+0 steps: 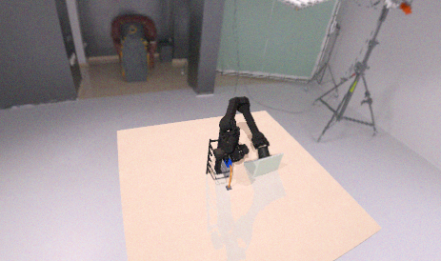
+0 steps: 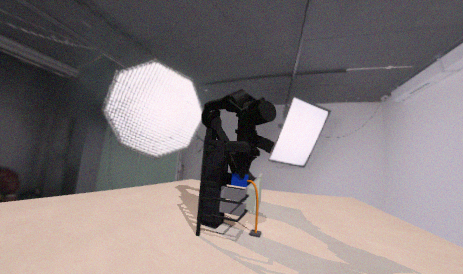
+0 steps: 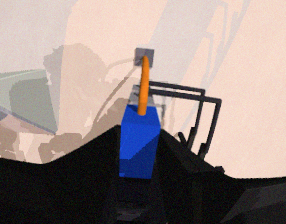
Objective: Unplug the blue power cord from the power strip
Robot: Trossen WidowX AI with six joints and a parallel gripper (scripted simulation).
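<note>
The plug [image 1: 228, 163] [image 2: 239, 180] [image 3: 139, 145] lies between the tool's fingers. From it the cord [image 1: 230, 176] [image 2: 257, 205] [image 3: 144, 90] runs to a small block [image 1: 229, 188] [image 2: 255, 234] [image 3: 138, 54] on the table [image 1: 170, 205] [image 2: 113, 220] [image 3: 264, 100], near the frame [image 1: 209, 154] [image 2: 198, 231] [image 3: 212, 127].

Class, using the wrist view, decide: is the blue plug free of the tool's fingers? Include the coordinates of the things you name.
No, the tool's fingers press against both sides of the blue plug [image 3: 139, 142].

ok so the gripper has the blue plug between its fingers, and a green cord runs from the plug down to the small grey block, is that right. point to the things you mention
Not quite: the cord [image 1: 230, 176] [image 2: 257, 207] [image 3: 144, 90] is orange, not green, as the exterior view shows. The rest holds.
</note>
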